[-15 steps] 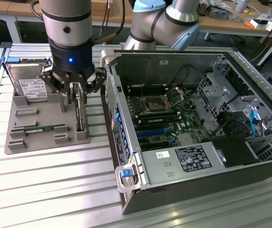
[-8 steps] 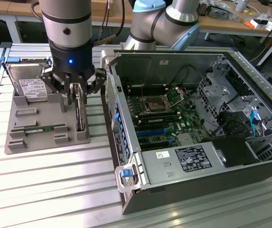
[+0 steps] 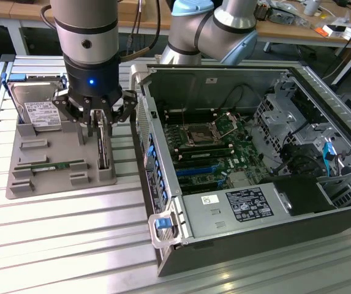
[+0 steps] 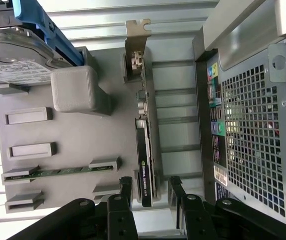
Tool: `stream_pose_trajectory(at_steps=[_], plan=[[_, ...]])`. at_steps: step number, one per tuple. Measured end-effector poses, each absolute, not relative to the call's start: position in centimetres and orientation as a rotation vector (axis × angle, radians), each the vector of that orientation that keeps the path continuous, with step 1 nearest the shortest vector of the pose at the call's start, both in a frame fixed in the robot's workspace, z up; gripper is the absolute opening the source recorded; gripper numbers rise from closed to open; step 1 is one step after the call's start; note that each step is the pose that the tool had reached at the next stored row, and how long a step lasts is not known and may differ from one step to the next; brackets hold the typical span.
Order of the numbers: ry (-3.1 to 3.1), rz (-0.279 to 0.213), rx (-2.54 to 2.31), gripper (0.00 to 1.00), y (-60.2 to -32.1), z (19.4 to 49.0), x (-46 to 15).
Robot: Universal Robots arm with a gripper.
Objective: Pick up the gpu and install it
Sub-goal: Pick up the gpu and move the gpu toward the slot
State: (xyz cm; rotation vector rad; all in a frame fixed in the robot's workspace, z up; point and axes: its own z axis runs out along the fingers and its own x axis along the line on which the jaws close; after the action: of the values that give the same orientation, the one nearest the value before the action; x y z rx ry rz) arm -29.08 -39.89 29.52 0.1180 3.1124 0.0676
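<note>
- Gripper (image 3: 99, 119): jaws part open, holding nothing, one finger on each side of the gpu (image 3: 103, 150).
- The gpu stands on edge in a slot of the grey holder tray (image 3: 46, 144), left of centre in the exterior view, near the open computer case (image 3: 157, 171).
- Risk: an off-centre closure may tilt the card and jam it in the slot.
- Risk: the metal bracket (image 4: 137, 35) may snag the tray.

Claw (image 4: 150, 184) with fingers spread, one either side of the gpu (image 4: 145, 150), card on edge in a grey holder (image 4: 83, 135), memory stick (image 4: 58, 171) and hard drive (image 4: 13, 60) alongside, perforated computer case (image 4: 252, 140) nearby
</note>
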Motion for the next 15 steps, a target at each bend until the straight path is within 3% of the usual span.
stream_pose_trajectory(at_steps=[15], plan=[[3.112, 0.068, 0.118, 0.42, -39.5, 26.5, -29.1]])
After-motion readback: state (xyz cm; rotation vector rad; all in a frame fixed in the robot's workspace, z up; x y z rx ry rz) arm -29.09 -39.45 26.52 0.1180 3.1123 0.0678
